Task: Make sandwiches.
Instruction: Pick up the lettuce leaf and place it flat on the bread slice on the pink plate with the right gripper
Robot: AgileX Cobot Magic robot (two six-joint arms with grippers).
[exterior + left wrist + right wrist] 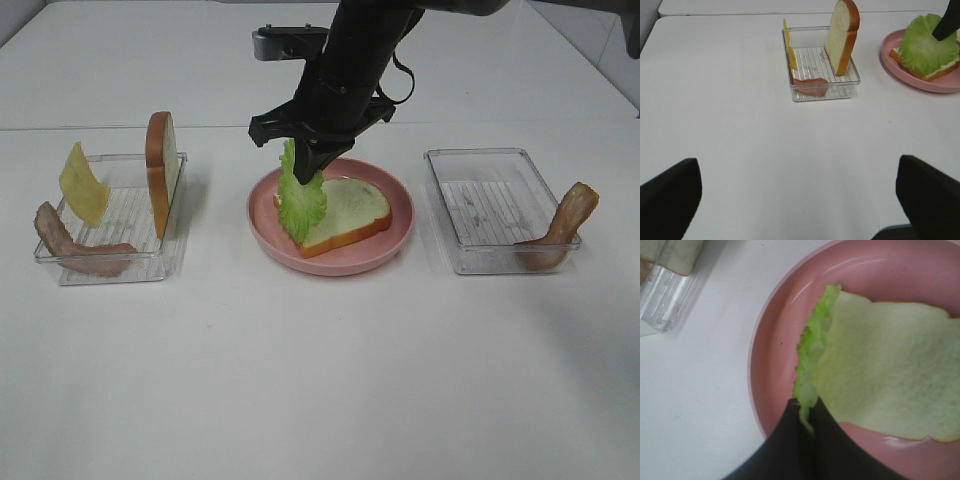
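One bread slice (345,208) lies flat on the pink plate (398,236) in the middle. My right gripper (305,168) is shut on the green lettuce leaf (300,198), holding it upright with its lower edge on the slice's left side; the right wrist view shows the fingers (827,432) pinching the leaf (812,347) over the bread (890,375). The second bread slice (161,170) stands on edge in the left tray (148,262), with the yellow cheese slice (82,184) and a bacon strip (75,248). The other bacon strip (560,230) leans in the right tray (478,160). My left gripper (800,200) is open, far from the tray (805,95).
Both clear trays flank the plate on a white table. The right arm (360,50) reaches down from the back over the plate. In the left wrist view the plate (920,82) with lettuce (922,45) sits to the right of the left tray.
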